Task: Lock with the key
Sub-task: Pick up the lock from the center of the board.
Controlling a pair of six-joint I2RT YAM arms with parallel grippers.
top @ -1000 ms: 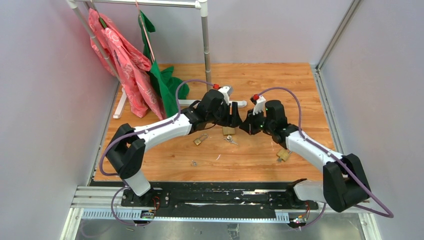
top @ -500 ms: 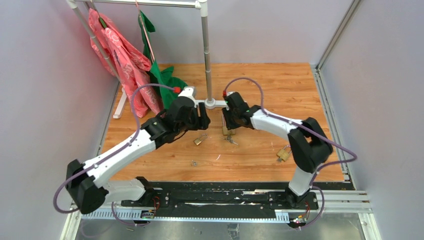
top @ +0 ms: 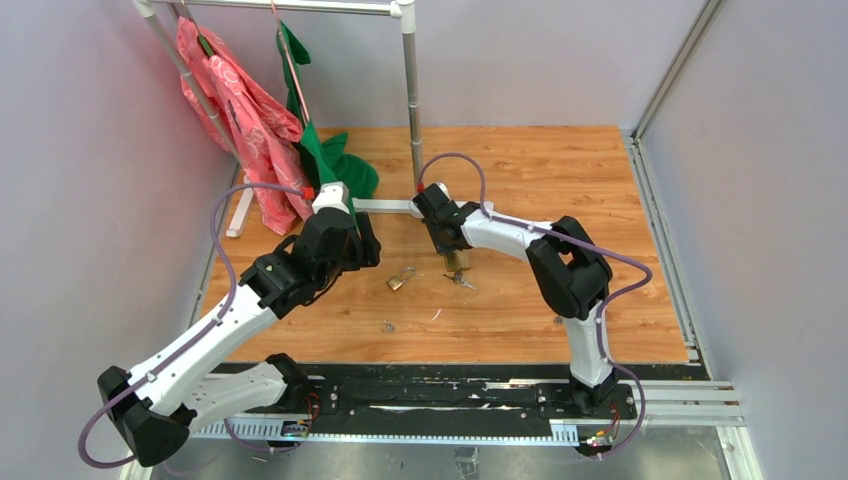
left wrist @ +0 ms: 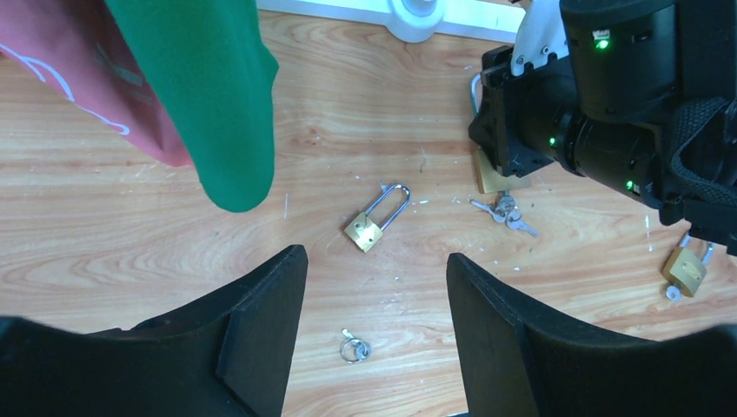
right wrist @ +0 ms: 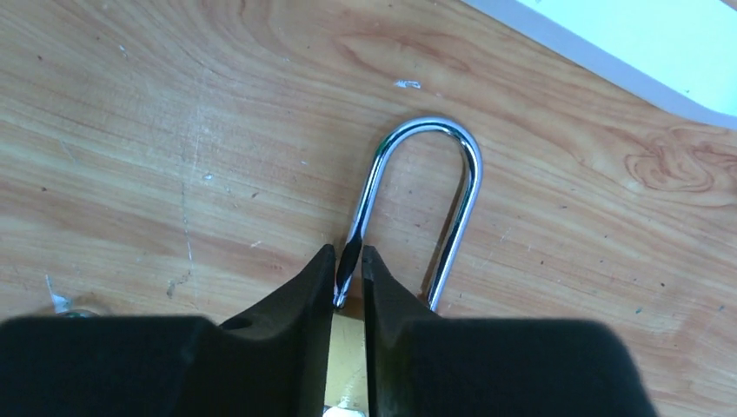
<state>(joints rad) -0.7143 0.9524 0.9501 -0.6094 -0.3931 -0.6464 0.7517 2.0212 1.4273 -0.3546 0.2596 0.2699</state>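
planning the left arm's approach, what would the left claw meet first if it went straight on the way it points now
Most likely the wooden table, beyond the long-shackle padlock, toward the clothes rail's white foot. Depth is unclear, so the left claw might touch that padlock first.

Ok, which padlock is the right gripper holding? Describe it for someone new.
Start at the white post foot of the clothes rail. Just in front lies the brass padlock, beside a key bunch. It alone has the right gripper pinching one leg of its shackle; the other two padlocks lie free.
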